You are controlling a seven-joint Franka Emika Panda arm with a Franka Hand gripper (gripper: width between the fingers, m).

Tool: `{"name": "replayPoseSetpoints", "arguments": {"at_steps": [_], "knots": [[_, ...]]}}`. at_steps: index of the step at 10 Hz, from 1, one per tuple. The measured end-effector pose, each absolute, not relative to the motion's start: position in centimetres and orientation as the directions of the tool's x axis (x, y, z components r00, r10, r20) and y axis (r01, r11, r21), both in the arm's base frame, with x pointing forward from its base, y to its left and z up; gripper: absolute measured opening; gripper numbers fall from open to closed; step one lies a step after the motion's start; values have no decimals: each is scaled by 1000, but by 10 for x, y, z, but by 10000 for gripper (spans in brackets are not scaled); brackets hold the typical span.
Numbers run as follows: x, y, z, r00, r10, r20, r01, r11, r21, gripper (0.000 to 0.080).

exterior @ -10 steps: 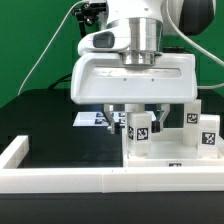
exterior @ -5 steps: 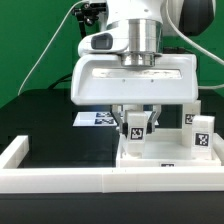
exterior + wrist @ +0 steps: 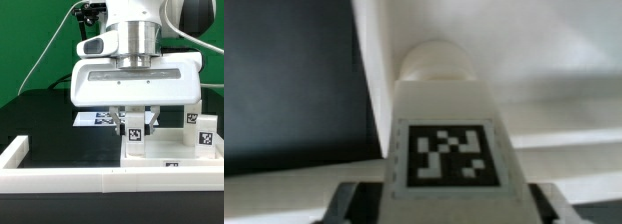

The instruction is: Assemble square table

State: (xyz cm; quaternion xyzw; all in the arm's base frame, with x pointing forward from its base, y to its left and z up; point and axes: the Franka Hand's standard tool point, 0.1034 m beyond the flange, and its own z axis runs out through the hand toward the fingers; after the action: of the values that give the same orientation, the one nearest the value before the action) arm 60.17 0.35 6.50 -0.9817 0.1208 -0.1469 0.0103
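A green backdrop stood behind your arm and a black table surface [image 3: 45, 115] lay under it, fenced at the front by a low white border wall [image 3: 60, 180]. From the exterior view you could see the whole setup: the gripper [image 3: 136, 120] hung straight down from its broad white housing, and its two fingers were clamped on the sides of a white table leg [image 3: 137, 135] directly below the hand. That leg stood upright on the white square tabletop [image 3: 160, 158], which lay flat beneath the hand and against the border wall. A second leg [image 3: 208, 138] stood upright on the slab, well off to the exterior view's right of the hand, and the marker board [image 3: 97, 118] lay flat on the black surface just behind the fingers. The wrist view gave you none of that; it showed only the gripped leg close up, with dark finger pads [image 3: 349, 205] pressed on both of its sides, the pale slab beneath and a strip of black table beside it. The gripped leg was a plain white blocky piece with a rounded far end and a black-and-white square tag on the face toward each camera. Its long axis ran vertically, in line with the hand, rounded end pointing down at the slab.
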Motion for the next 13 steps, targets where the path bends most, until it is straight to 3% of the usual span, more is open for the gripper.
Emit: {"name": "replayPoseSetpoints", "arguments": {"at_steps": [2, 3, 5, 7, 10, 12, 13], "knots": [[600, 3, 65, 841, -473, 263, -457, -881, -123, 288], [600, 4, 64, 810, -529, 254, -511, -848, -137, 288], [598, 5, 64, 654, -728, 206, -700, -686, -197, 288], [598, 3, 63, 478, -864, 156, -836, -502, -220, 288], [599, -2, 65, 364, -923, 126, -887, -385, -254, 289], [599, -1, 64, 386, -913, 132, -878, -407, -250, 332], [599, -1, 64, 410, -902, 138, -867, -432, -246, 532]]}}
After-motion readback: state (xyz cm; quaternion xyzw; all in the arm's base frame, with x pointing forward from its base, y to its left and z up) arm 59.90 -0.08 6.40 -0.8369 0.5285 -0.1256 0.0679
